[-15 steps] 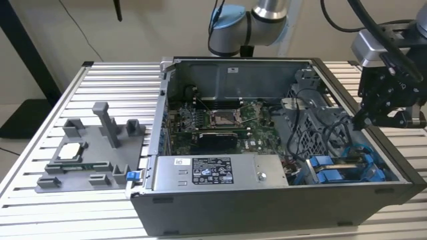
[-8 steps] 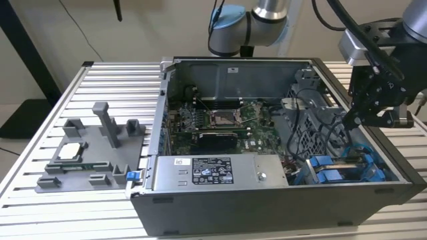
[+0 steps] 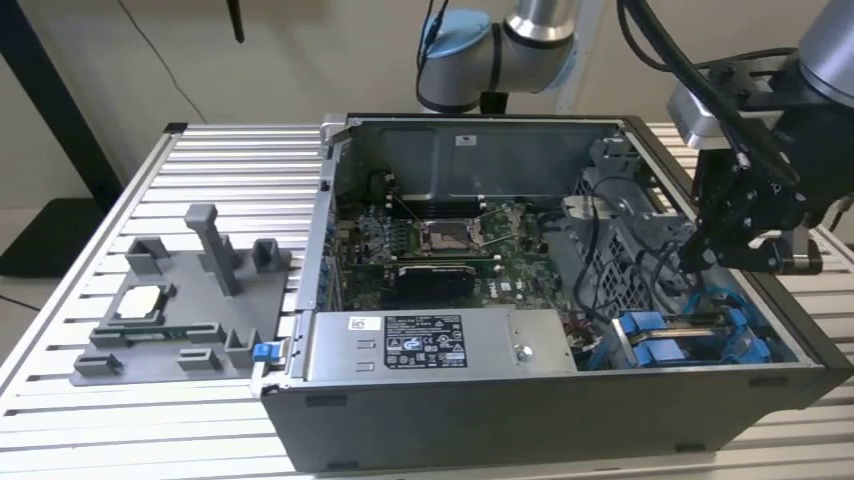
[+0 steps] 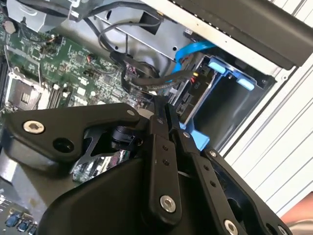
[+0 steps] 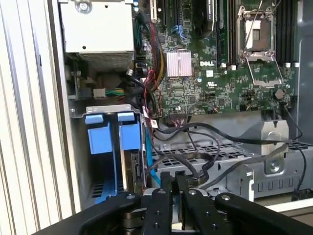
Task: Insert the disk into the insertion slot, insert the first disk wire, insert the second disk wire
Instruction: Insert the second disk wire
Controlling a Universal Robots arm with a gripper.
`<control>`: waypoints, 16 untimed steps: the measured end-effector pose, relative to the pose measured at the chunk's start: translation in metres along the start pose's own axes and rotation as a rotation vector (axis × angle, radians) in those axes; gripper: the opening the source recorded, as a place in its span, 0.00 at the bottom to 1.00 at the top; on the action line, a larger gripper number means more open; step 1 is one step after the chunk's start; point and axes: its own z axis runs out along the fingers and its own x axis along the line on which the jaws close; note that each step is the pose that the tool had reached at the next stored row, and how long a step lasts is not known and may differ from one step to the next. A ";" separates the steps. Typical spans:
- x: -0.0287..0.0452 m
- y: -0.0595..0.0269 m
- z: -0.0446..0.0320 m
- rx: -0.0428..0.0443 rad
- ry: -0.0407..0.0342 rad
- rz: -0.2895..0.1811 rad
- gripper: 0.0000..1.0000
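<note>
The disk (image 5: 133, 172) stands edge-on in the insertion slot (image 5: 100, 108), its blue carrier tabs (image 5: 129, 136) showing at the slot's mouth. In the exterior view the blue carrier (image 3: 661, 337) sits in the case's near corner on the exterior view's right. My gripper (image 3: 745, 252) hangs just above that bay. In both wrist views its black fingers (image 4: 157, 128) are pressed together, tips (image 5: 173, 177) among black disk wires (image 5: 195, 169). I cannot tell whether a wire is pinched between them. A black wire with a connector (image 4: 188, 76) reaches the disk (image 4: 195, 95).
A thin blue cable (image 4: 195, 49) runs beside the bay. The motherboard (image 3: 441, 250) with its processor socket fills the case's middle, and the power-supply box (image 3: 427, 345) lies at the front. A grey fixture (image 3: 174, 300) with parts stands on the slatted table on the exterior view's left.
</note>
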 end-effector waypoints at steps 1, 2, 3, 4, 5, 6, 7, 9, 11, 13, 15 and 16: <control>0.0028 0.0007 0.0005 0.0000 0.0000 0.000 0.00; 0.0056 0.0014 0.0010 -0.0001 -0.0002 0.000 0.00; 0.0081 0.0020 0.0015 0.0000 -0.0001 0.000 0.00; 0.0106 0.0027 0.0021 0.0000 0.0000 0.000 0.00; 0.0126 0.0038 0.0035 0.0000 -0.0001 0.000 0.00; 0.0139 0.0055 0.0050 0.0000 -0.0001 0.001 0.00; 0.0149 0.0079 0.0063 0.0001 0.0004 0.001 0.00; 0.0168 0.0127 0.0093 0.0002 0.0004 0.001 0.00; 0.0198 0.0143 0.0123 0.0004 0.0006 0.002 0.00; 0.0226 0.0143 0.0155 0.0014 0.0003 0.002 0.00; 0.0246 0.0144 0.0190 0.0019 0.0002 0.003 0.00; 0.0250 0.0144 0.0207 0.0025 0.0003 0.003 0.00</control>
